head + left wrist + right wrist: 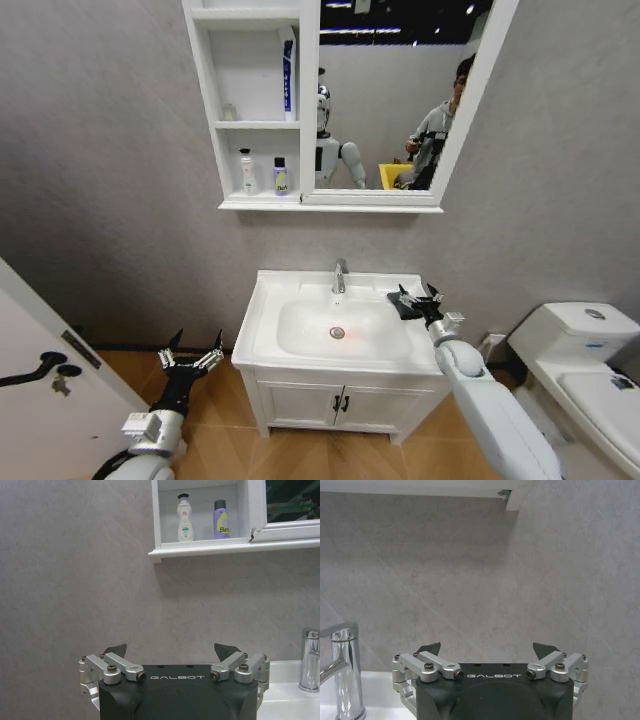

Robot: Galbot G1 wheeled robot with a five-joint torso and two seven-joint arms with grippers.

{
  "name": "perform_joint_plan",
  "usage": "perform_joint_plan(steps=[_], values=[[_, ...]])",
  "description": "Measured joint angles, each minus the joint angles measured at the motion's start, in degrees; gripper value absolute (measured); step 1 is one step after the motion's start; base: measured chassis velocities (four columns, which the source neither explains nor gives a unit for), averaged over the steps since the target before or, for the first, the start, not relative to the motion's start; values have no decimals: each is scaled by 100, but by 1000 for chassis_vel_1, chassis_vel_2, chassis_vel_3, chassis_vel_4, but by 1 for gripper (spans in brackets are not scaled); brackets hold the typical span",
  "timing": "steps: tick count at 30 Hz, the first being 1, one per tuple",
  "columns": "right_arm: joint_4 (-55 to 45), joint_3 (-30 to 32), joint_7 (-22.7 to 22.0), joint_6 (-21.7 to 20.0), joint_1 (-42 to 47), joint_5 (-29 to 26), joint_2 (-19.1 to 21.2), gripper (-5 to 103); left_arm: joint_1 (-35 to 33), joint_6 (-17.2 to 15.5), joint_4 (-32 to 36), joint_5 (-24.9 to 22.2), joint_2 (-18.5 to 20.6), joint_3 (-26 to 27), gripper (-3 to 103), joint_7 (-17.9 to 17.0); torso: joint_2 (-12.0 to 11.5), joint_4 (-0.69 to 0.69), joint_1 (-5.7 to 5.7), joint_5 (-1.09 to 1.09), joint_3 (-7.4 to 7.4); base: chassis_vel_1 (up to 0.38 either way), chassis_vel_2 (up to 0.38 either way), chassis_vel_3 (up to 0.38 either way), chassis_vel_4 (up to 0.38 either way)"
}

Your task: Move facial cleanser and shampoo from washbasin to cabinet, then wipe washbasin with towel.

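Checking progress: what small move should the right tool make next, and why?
Probably lower the open right tool onto the dark towel at the washbasin's right rear rim and close on it: both bottles already stand in the cabinet, so wiping seems left. The left tool hangs open beside the vanity.

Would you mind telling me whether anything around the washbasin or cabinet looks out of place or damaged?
Nothing looks spilled or broken. Two bottles stand upright on the cabinet's lowest shelf. The dark towel sits on the washbasin's right rim, at the open right gripper.
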State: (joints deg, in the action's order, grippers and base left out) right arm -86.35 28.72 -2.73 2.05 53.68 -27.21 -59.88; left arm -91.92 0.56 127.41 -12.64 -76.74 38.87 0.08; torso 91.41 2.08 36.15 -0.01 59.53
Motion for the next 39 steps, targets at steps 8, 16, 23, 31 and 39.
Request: perform_joint_plan(steps=[8, 16, 23, 31, 39], values=[[-642, 30, -406, -174, 304, 167, -15, 100, 0, 0, 0, -1, 0, 0, 99, 0, -2, 2, 4, 0, 1, -192, 204, 200, -205], [-436, -65, -822, -1028, 177, 187, 46, 100, 2, 0, 0, 0, 1, 0, 99, 0, -5, 1, 9, 0, 3, -155, 154, 93, -82], [-612, -107, -931, -1774, 338, -405, 185, 100, -1, 0, 0, 0, 1, 0, 99, 0, 1, 1, -5, 1, -1, 24, -20, -17, 31], [-113, -216, -859, -2047, 256, -793, 413, 100, 0, 0, -1, 0, 1, 0, 99, 0, -1, 2, 4, 1, 1, 15, -18, -13, 26], [307, -327, -581, -2017, 232, -806, 450, 100, 1, 0, -1, -1, 1, 0, 99, 0, -2, 1, 3, 1, 1, 0, 0, 0, 0]])
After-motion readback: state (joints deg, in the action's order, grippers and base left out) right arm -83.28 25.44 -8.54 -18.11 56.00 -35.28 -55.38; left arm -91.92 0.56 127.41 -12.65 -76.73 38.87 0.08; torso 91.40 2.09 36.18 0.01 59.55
